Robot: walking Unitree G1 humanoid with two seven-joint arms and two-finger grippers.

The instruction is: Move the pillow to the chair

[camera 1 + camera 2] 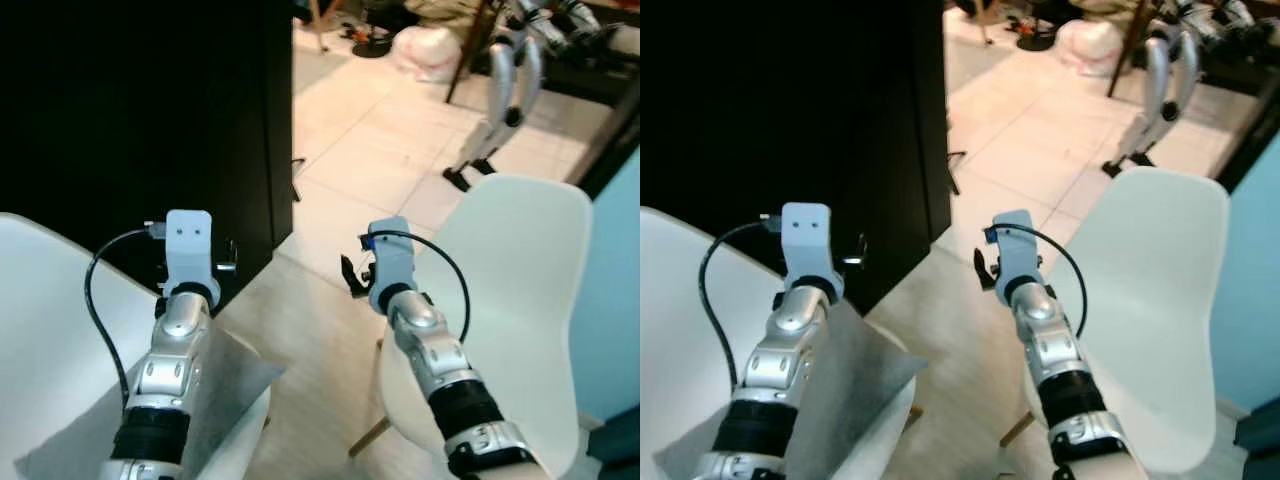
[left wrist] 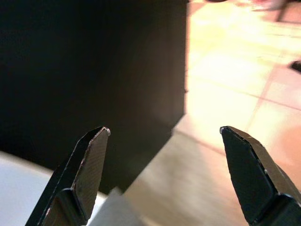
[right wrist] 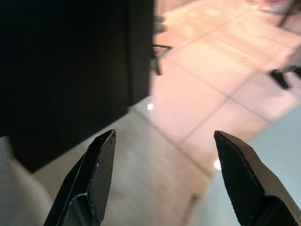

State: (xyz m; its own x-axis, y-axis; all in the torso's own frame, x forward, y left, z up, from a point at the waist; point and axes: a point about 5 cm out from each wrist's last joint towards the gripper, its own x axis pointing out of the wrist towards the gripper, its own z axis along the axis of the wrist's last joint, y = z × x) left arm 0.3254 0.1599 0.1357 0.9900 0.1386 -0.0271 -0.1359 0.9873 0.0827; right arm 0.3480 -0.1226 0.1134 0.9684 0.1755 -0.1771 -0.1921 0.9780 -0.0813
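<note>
Left gripper [image 2: 162, 136] agape over grey pillow [image 1: 225, 375] on left chair [image 1: 50, 300]. Right gripper [image 3: 162, 141] agape beside right chair [image 1: 520, 300], holding nothing.

Bright, warm overexposure on far tiled floor [image 1: 380, 150]; black cabinet [image 1: 140, 120] left crushed to featureless dark. Wrist views soft, backgrounds blurred.

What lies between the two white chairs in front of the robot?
Bare light wood-look floor separates the left white chair, which carries the grey pillow, from the right white chair. Both eye views show this.
</note>
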